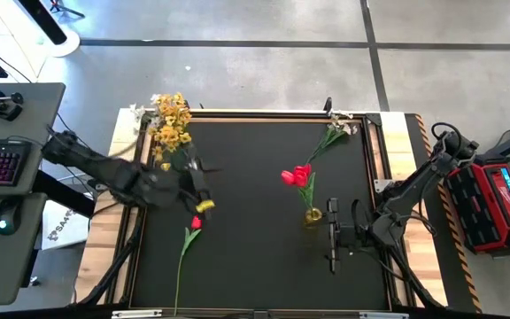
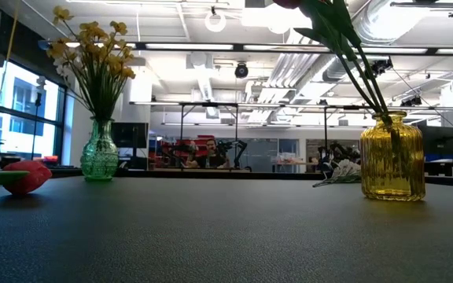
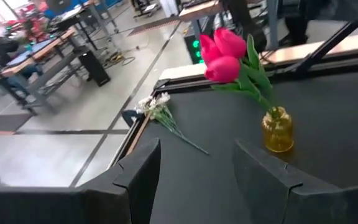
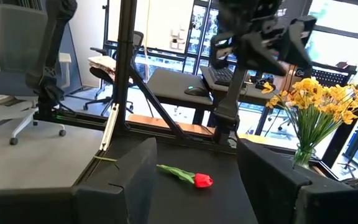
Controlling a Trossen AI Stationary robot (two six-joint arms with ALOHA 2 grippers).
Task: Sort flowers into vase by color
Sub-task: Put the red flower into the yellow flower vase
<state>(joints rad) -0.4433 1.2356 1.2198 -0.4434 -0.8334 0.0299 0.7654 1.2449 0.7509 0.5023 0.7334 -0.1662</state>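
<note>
Nearest the low camera lies a loose red tulip (image 2: pixel 23 178) on the black mat (image 1: pixel 255 221), well apart from the yellow vase (image 1: pixel 312 215). It looks light, with a soft head and thin bendy stem (image 1: pixel 182 257), so mid-stem seems the place to grip. Left gripper (image 1: pixel 200 188) hovers beyond its head, right gripper (image 1: pixel 333 232) beside the vase; both part-open, empty.

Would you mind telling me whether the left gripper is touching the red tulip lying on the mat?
Apart. In the right wrist view the left gripper hangs well above the red tulip, which lies flat on the mat with clear space between them.
</note>
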